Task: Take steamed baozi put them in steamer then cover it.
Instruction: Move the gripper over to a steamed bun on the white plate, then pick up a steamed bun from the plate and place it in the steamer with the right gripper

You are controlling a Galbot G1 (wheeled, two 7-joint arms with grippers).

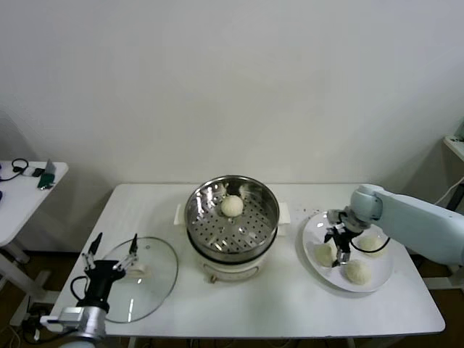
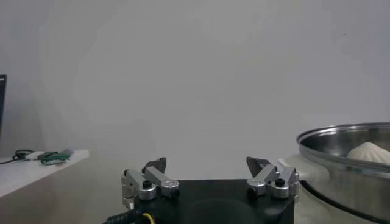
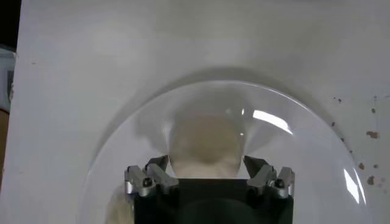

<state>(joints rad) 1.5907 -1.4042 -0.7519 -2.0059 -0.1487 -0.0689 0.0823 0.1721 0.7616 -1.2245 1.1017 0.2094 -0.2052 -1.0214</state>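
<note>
The steamer [image 1: 233, 238] stands mid-table with one baozi [image 1: 232, 206] on its perforated floor. It also shows in the left wrist view [image 2: 350, 167], with that baozi [image 2: 370, 151] inside. Three baozi lie on a white plate [image 1: 312, 230] at the right: one [image 1: 322, 254], a second [image 1: 357, 272] and a third [image 1: 374, 242]. My right gripper [image 1: 339, 250] is open and low over the plate. In the right wrist view its jaws [image 3: 206, 163] stand either side of a baozi [image 3: 206, 137]. The cover [image 1: 148, 286] lies flat at the front left. My left gripper [image 1: 114, 250] [image 2: 207, 163] is open and empty above it.
The white plate [image 3: 304, 158] sits near the table's right edge. Crumbs [image 3: 370, 134] dot the table beside it. A small side table [image 1: 18, 192] with cables and a green item stands off to the left. A white wall is behind.
</note>
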